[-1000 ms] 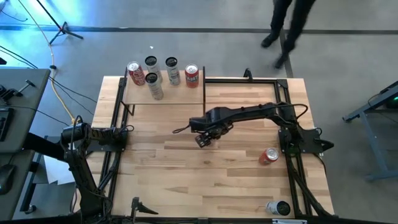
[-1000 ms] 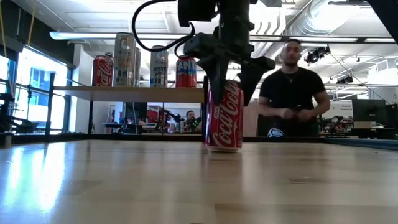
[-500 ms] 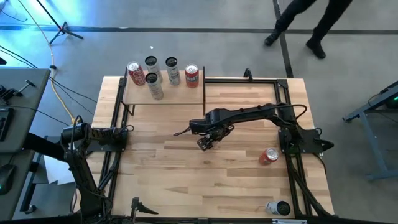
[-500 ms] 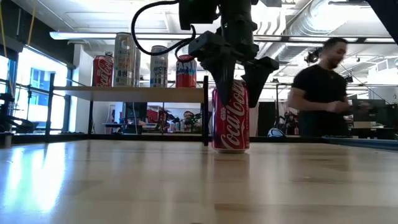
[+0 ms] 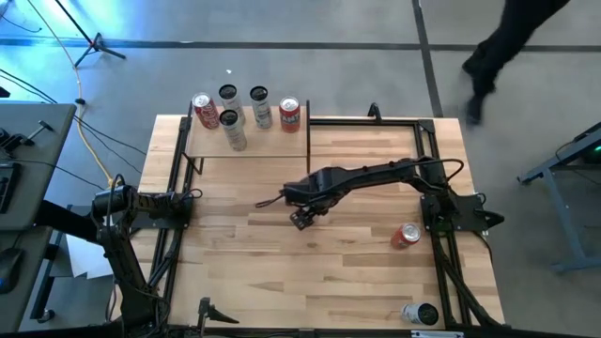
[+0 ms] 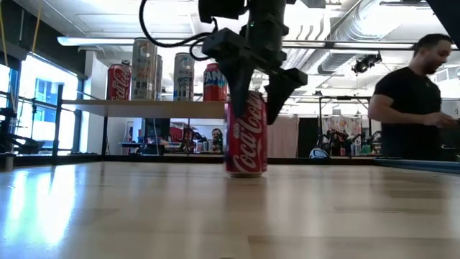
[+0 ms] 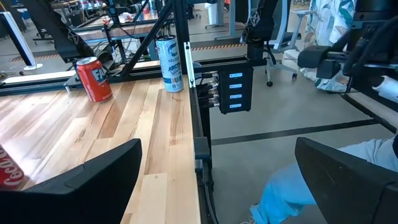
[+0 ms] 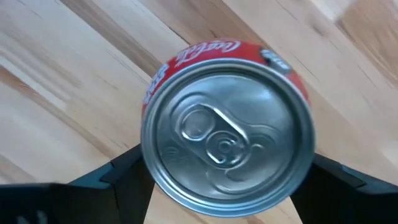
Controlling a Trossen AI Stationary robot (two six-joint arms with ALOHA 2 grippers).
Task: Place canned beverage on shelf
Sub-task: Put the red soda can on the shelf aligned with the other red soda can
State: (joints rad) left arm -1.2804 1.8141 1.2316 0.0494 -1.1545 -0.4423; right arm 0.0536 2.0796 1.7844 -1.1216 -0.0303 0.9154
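- My right gripper (image 6: 248,90) straddles the upright Coca-Cola can (image 6: 246,137) mid-table, fingers on both sides; whether they pinch, I cannot tell.
- Next, lift it toward the shelf (image 5: 249,141) at the far-left corner.
- My left gripper (image 5: 188,197) waits spread at the left edge.

A robotics lab — exposed ceiling ducts (image 6: 374,21), concrete floor (image 5: 282,66), other equipment benches (image 7: 112,15) behind

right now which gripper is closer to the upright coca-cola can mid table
Right. The right gripper straddles the upright Coca-Cola can from above, a finger on each side. The left gripper waits open at the table's left edge, far from it.
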